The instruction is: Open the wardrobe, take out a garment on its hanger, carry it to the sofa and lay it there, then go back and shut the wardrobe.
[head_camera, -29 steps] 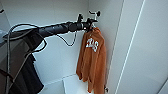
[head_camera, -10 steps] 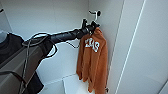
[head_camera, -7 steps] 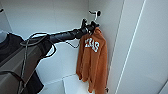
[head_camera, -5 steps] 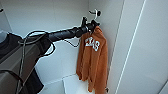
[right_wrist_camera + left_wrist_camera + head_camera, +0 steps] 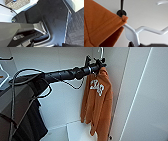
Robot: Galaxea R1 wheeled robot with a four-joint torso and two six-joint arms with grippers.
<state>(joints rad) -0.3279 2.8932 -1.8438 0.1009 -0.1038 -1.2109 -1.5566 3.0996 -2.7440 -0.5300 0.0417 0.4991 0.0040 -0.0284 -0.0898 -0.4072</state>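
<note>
Head view: your left end effector (image 5: 98,65) sits at the pale hanger (image 5: 100,52) inside the white wardrobe (image 5: 140,97); its grip is unreadable. The soft rust-orange garment (image 5: 98,104) hangs loose. Left wrist view: smooth curved plastic, ribbed hem.

Garment (image 5: 98,104) on hanger (image 5: 100,52) in wardrobe (image 5: 140,97), right side.

A black garment (image 5: 35,119) hung at the far left, w/ a dark hanger hook (image 5: 6,58) above it near the top corner. A white shelf (image 5: 77,130) sat low at the back. Grey carpet (image 5: 76,27) covered the floor, and a white panel edge (image 5: 77,5) stood beside it.
</note>
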